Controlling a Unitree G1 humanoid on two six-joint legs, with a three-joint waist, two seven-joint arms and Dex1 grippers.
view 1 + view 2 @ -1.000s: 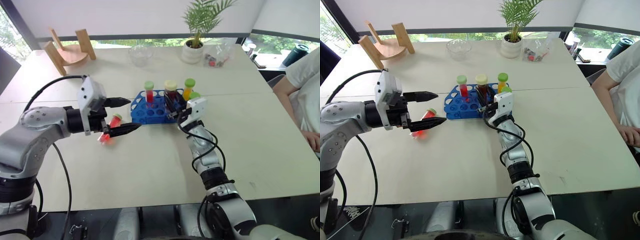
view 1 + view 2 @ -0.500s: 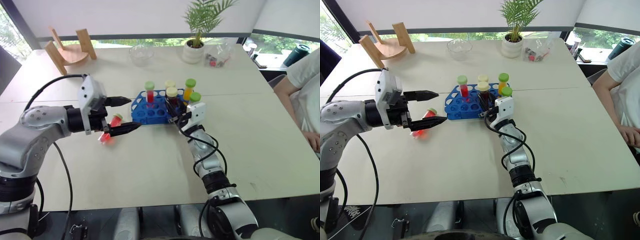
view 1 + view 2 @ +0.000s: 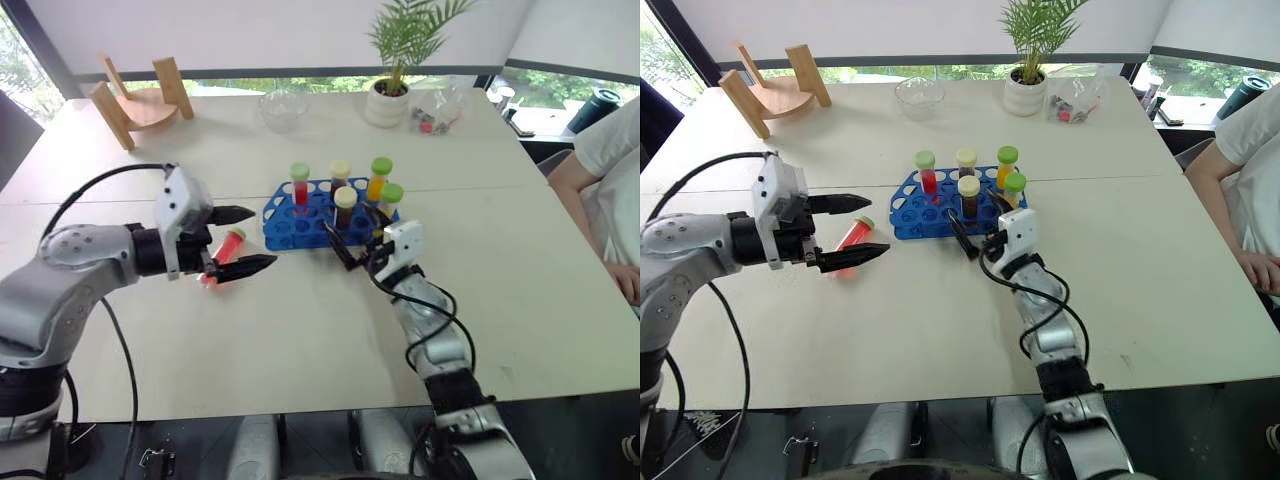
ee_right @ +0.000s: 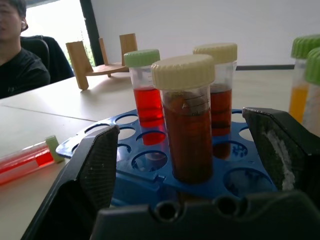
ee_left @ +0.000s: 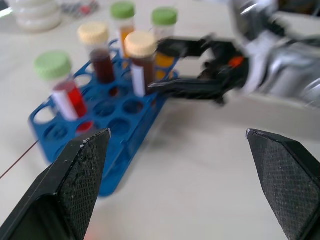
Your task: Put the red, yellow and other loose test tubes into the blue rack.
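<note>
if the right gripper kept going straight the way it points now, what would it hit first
Most likely the cream-capped dark tube standing in the blue rack, dead ahead between the right gripper's open fingers.

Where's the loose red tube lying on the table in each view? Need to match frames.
Left eye: red tube on the table, left of the blue rack.
Right eye: left of the rack.
Left wrist: cannot make it out.
Right wrist: lying left of the rack.
Shared landmark: the blue rack.

Bare table (image 3: 890, 310) before blue rack (image 3: 910, 212), capped tubes (image 3: 968, 195) crowd its right holes
</note>
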